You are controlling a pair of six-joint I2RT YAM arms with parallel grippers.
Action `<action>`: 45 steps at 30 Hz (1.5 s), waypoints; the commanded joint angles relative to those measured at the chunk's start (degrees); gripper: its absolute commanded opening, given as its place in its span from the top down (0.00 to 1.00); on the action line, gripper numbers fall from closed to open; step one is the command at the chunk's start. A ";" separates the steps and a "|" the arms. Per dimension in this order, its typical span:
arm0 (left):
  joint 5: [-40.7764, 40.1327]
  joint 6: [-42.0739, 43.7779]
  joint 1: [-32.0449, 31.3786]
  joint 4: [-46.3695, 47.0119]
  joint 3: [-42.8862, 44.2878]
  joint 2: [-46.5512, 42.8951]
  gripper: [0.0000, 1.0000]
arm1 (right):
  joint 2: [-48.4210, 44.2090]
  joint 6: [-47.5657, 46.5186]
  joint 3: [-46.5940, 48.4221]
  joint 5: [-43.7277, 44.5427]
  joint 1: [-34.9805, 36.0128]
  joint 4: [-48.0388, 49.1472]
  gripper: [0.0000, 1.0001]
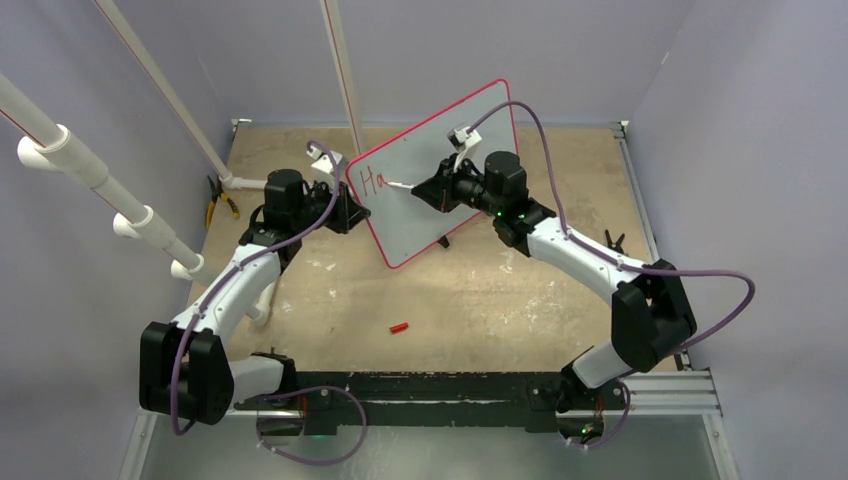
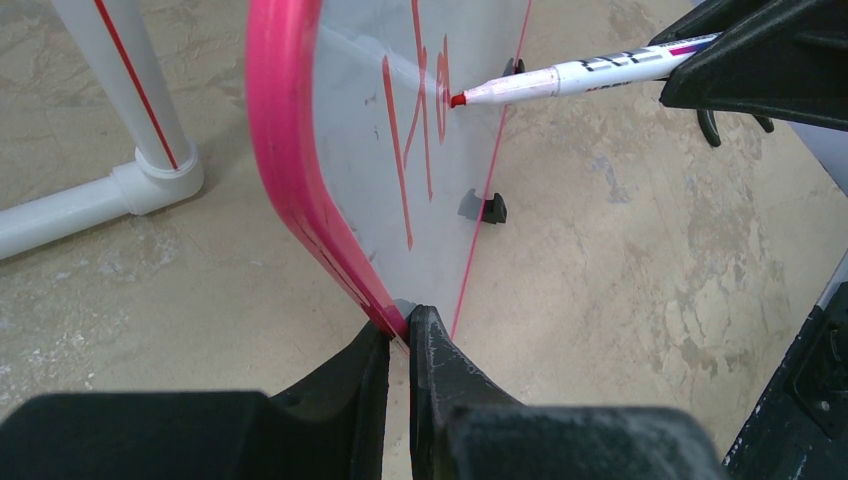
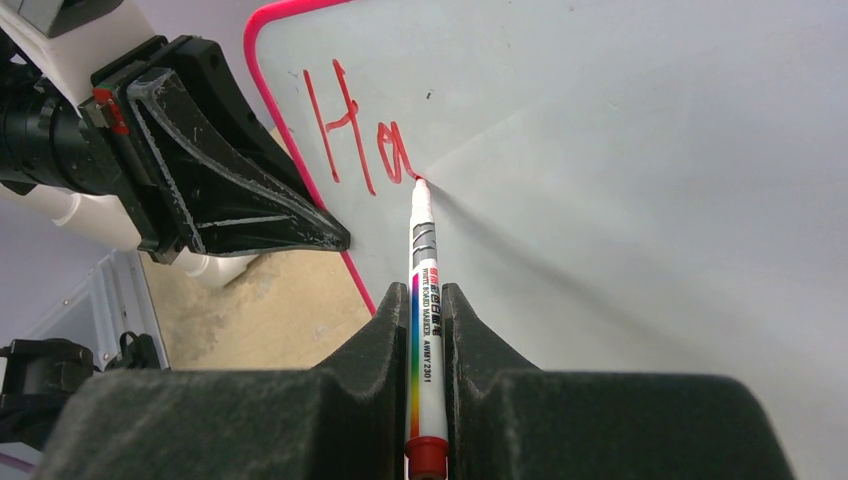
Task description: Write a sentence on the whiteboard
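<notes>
With the left hand (image 2: 402,320) pinching the whiteboard (image 3: 650,150) by its edge, the right hand (image 3: 428,297), clamped on the marker (image 3: 424,245), should press lightly just ahead.

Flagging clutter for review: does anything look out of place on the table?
A small red cap, likely off the marker, lies loose on the table, on the near side of the whiteboard. Yellow-handled pliers lie at the table's left edge, unused.
</notes>
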 commanded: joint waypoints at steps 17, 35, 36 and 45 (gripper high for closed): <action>0.13 1.57 0.13 2.07 1.28 -0.93 1.00 | -6.78 -0.80 1.29 6.04 -0.40 -0.78 1.00; 0.00 1.59 0.12 2.15 1.28 -0.23 1.00 | -3.75 -1.43 3.57 -2.08 -2.60 3.98 1.00; 0.04 1.59 0.13 2.15 1.30 -0.15 1.00 | -3.72 -1.50 3.59 -2.22 -2.58 4.27 1.00; 0.11 1.50 0.13 2.15 1.31 0.12 1.00 | -1.59 -1.18 6.03 -3.22 -2.59 4.50 1.00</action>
